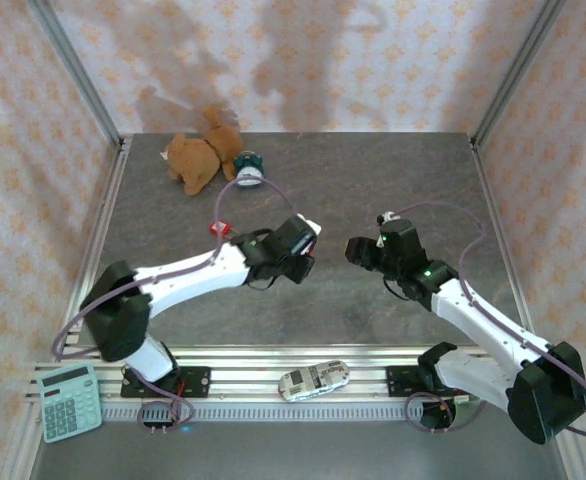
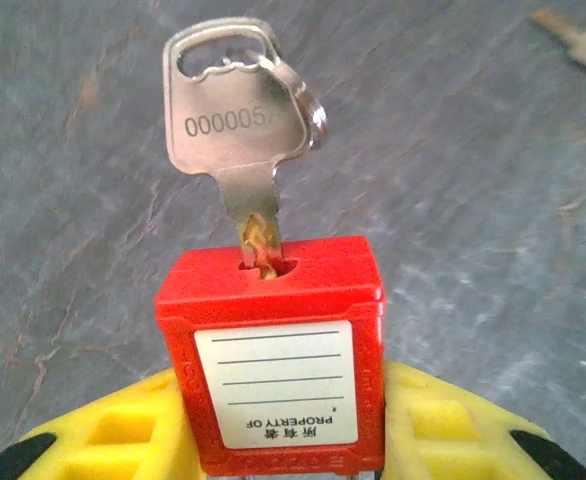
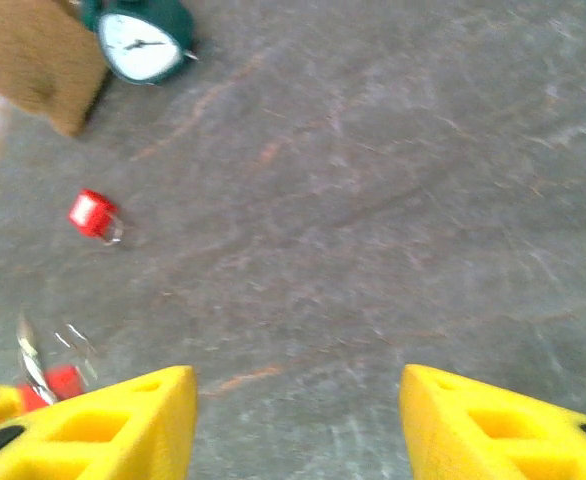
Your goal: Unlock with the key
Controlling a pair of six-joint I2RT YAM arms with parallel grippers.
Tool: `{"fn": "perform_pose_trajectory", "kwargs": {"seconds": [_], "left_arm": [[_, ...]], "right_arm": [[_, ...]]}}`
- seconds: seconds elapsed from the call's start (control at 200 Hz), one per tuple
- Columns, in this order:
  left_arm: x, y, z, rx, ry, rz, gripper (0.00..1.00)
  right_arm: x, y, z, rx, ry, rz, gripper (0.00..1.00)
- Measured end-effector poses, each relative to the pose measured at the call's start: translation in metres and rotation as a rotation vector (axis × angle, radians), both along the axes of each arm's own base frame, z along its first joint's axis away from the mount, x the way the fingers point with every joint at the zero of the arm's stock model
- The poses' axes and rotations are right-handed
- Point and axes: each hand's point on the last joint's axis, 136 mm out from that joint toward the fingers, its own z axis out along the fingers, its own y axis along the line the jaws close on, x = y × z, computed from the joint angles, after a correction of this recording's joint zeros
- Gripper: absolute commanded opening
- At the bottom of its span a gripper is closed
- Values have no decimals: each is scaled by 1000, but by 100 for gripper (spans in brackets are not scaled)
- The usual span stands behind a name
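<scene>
Left gripper is clamped on a red padlock, its 2 yellow fingers pressed against the lock's sides and the white label facing the wrist camera. A silver key sits in the keyhole on the padlock's top face, its brass-coloured blade only partly in. Its head stands clear of the fingers, with a split ring through it. Right gripper is partly open, with bare table between its fingers and nothing in its grasp. From above, the 2 grippers face each other over the middle of the table, near but apart. In the right wrist view the padlock and key show at the lower left edge, just beside that gripper's left-hand finger. A second key lies loose on the table beyond the padlock. Farther back sit a small red item, a green clock and a brown plush toy.
</scene>
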Motion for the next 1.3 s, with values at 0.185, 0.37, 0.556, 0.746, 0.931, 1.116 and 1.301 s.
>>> {"fn": "perform_pose_trajectory", "kwargs": {"seconds": [0.185, 0.37, 0.556, 0.746, 0.931, 1.116, 1.301], "left_arm": [[-19, -4, -17, 14, -77, -95, 31], [-18, -11, -2, -27, -142, -121, 30], [-20, -15, 9, -56, -172, -131, 29], [-21, -15, 7, -55, -171, -133, 28], [-21, -15, 7, -55, -170, -133, 27], [-21, -15, 7, -55, -170, -133, 26], [-21, -15, 8, -56, -170, -133, 26]], "right_arm": [[5, 22, 33, 96, -39, 74, 38], [0, 46, 31, 136, -8, 177, 36], [-10, 65, 20, 136, 28, 262, 33], [-13, 69, 21, 137, 23, 287, 30], [-13, 69, 21, 131, 16, 296, 27], [-14, 67, 26, 130, -4, 288, 32], [-14, 65, 35, 136, -31, 282, 29]]}}
